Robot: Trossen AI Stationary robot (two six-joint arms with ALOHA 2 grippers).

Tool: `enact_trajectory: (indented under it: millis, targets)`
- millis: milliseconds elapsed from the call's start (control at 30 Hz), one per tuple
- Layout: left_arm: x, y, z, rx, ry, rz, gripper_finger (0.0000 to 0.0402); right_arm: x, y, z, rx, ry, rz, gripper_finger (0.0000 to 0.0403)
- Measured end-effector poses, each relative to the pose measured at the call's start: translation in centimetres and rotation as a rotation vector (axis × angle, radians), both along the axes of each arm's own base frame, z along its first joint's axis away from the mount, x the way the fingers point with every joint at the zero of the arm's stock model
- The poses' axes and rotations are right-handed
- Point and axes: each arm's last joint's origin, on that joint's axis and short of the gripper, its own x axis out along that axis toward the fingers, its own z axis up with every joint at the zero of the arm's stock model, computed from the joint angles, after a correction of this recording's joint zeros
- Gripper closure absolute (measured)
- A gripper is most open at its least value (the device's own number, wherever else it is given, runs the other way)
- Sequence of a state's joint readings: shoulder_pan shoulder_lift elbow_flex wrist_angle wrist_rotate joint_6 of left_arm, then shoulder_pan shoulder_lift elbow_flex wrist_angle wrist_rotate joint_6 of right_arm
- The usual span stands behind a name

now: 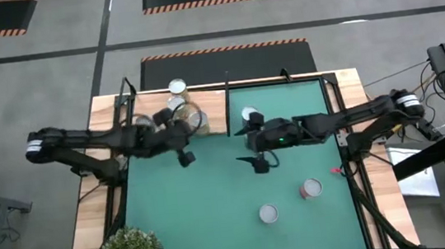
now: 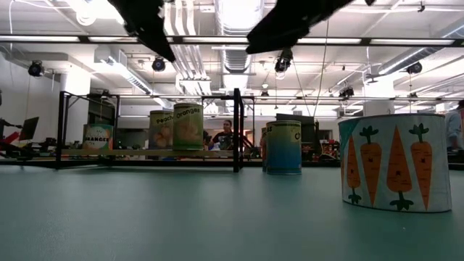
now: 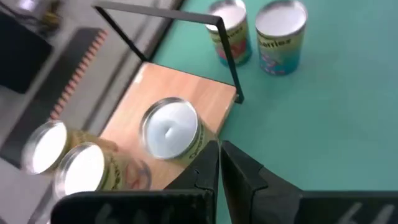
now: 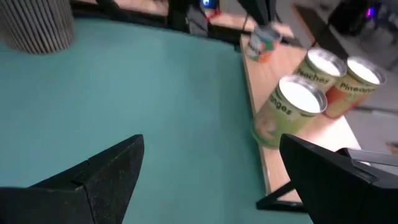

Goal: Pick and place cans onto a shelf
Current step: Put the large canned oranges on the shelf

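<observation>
Nearest the low camera stands a carrot-printed can (image 2: 392,161), alone on the green mat (image 1: 214,200), with a blue-and-green can (image 2: 284,147) farther back. From above we count four cans still off the shelf: one near the mat's front middle (image 1: 268,213), one with a reddish side beside it (image 1: 311,188), and a pair toward the mat's far edge, of which we see the nearer (image 1: 249,115) just beside the right arm.

Already on the shelf (image 1: 208,109), the light-wood board at the surface's far left, are several cans; we make out at least three, the farthest (image 1: 177,87) near the board's back edge.

Over the shelf's front edge hangs the left gripper (image 1: 185,156), its jaws pressed together with nothing between them, so we judge a placement just finished there. Above mid-mat, the right gripper (image 1: 258,162) has its jaws spread wide and empty.

We take the step in hand to be the next pick. It calls for the right arm to straddle one can, probably one of the nearby pair, squarely before closing, while the left arm stays at the shelf to push the can (image 3: 171,129) nearest its fingers farther on.
</observation>
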State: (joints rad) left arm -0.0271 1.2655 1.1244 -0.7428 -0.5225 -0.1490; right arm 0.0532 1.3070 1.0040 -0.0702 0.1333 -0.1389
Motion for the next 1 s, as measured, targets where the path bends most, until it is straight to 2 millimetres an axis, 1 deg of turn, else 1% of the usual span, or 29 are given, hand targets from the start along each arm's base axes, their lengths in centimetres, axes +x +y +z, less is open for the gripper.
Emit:
enact_trajectory:
  millis: [133, 200, 267, 333, 500, 667, 1000]
  targets:
    - [1.4, 2.5, 0.1, -0.056, 0.04, -0.053, 0.0402, -2.1, 0.0, -1.1, 0.014, -0.062, 0.008, 0.0039]
    - [1.9, 3.8, -0.1, -0.068, 0.049, -0.042, 0.0402, -2.9, -0.1, -1.6, 0.015, -0.085, 0.009, 0.0039]
    - [2.3, 4.8, -0.8, -0.069, 0.077, -0.02, 0.0402, -3.5, -0.1, -1.8, 0.01, -0.113, 0.011, 0.0039]
    - [2.9, 5.9, -1.2, -0.063, 0.064, 0.005, 0.0402, -4.0, -0.2, -1.9, -0.001, -0.132, 0.016, 0.0039]
    - [4.1, 7.7, -3.3, -0.076, 0.102, 0.035, 0.0402, -4.7, -0.2, -1.4, -0.021, -0.161, 0.025, 0.0039]
    - [4.6, 8.5, -4.7, -0.088, 0.146, 0.056, 0.0402, -4.9, -0.2, -1.2, -0.021, -0.163, 0.026, 0.0039]
    - [4.3, 8.5, -5.0, -0.106, 0.172, 0.075, 0.0402, -4.6, -0.2, -1.6, -0.022, -0.145, 0.027, 0.0039]
